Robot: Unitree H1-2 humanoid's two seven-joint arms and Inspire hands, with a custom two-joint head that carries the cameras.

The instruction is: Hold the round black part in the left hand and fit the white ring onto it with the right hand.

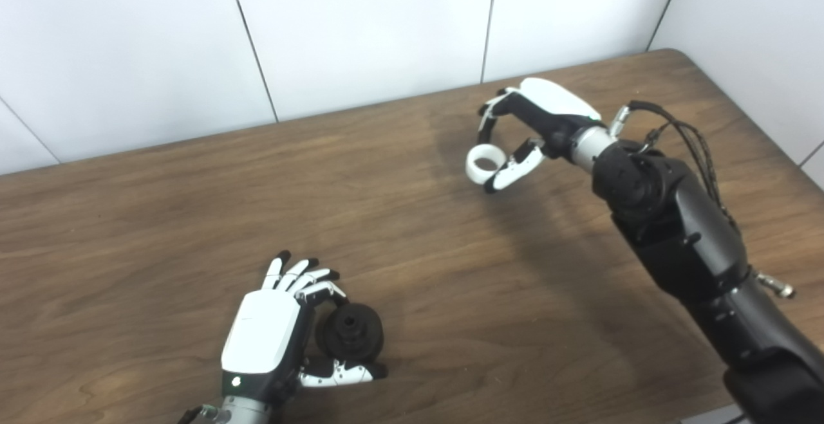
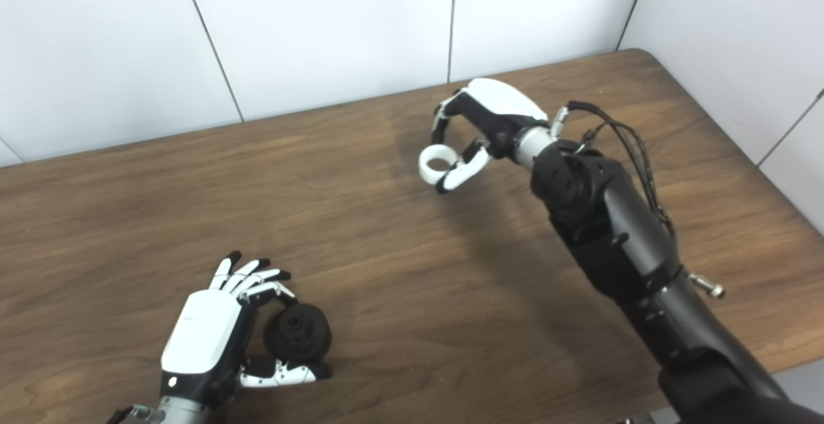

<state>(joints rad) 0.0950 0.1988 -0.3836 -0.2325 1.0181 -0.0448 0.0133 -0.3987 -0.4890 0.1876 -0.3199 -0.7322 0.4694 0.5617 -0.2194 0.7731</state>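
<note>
The left hand [image 1: 264,337] lies low on the wooden counter [image 1: 161,218] with its white back turned up. Its fingers [image 1: 302,279] are spread and only loosely curled, and the thumb reaches out beneath. The round black part [image 1: 351,332] sits in the pocket between those fingers and the thumb, touching both, its hub with a central hole facing up. Whether the part is lifted or rests on the counter cannot be told.

Well apart from it, toward the far side of the counter, the right hand [image 1: 537,125] is held above the surface with its palm turned down. Its fingers [image 1: 489,118] curl down from above and the thumb comes up from below, and the white ring [image 1: 485,163] is pinched between their tips, its opening facing the cameras. A soft shadow lies on the counter under this hand
</note>
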